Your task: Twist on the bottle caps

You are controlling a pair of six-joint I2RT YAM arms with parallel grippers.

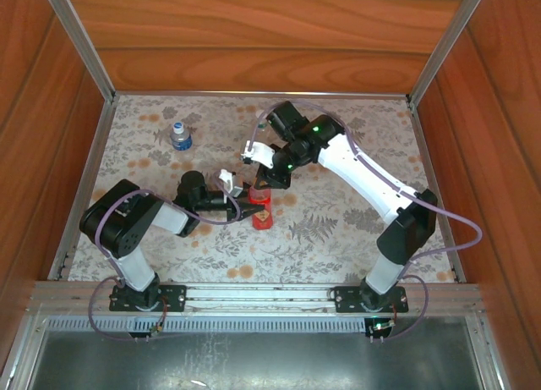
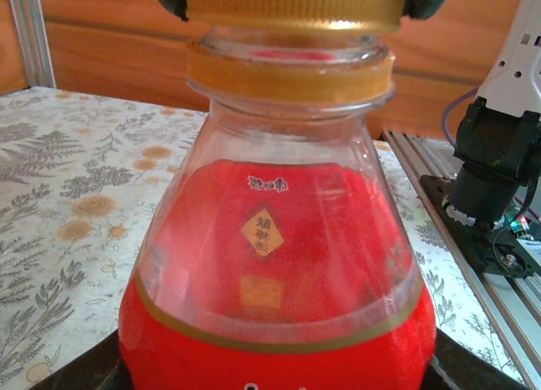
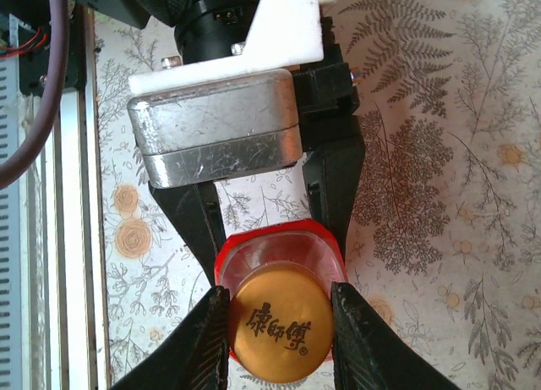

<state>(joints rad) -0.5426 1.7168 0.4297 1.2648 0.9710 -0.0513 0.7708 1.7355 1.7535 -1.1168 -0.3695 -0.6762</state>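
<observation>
Both arms stand on black base plates (image 1: 139, 299) bolted to the aluminium rail (image 1: 254, 295). The left arm (image 1: 127, 229), at the rail's left end, has a white lower column and bulky black joint housings. The right arm (image 1: 372, 183), at its right end, has a black elbow and a long white link. Lilac cables (image 1: 461, 223) loop along each arm down to the rail. Green lights (image 1: 317, 129) glow on the right arm's joints farthest from the rail. The left gripper (image 3: 277, 259) has black tapered fingers (image 3: 334, 187), a scratched silver box (image 3: 215, 128) and a white bracket (image 3: 279, 35).
</observation>
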